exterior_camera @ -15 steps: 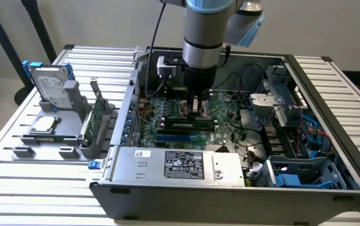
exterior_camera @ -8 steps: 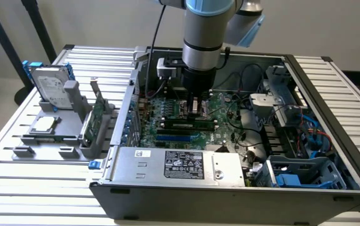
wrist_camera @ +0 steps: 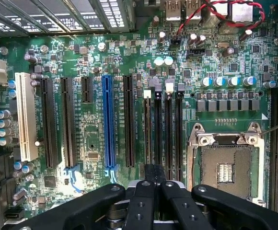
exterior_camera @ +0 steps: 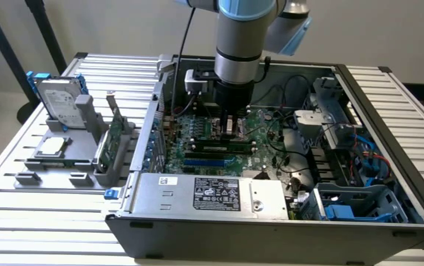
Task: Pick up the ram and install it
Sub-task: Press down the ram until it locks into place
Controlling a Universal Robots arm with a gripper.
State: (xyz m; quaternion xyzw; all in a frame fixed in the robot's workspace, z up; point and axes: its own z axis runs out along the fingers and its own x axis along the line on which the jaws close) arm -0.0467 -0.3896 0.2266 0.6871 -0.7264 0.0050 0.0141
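Gripper [wrist_camera: 154,184] is seen closed tight, fingers pressed together, poised low over the motherboard [wrist_camera: 129,57]. The ram [exterior_camera: 223,145] is seen seated in a slot.

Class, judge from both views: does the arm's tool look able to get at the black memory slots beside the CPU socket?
Probably yes. The shut tool hangs right over the memory slots, the case is open, and nothing lies between them.

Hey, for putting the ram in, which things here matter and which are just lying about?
Job: ram, gripper, memory slots, motherboard.
Lying about: hard drive, expansion card, power supply.
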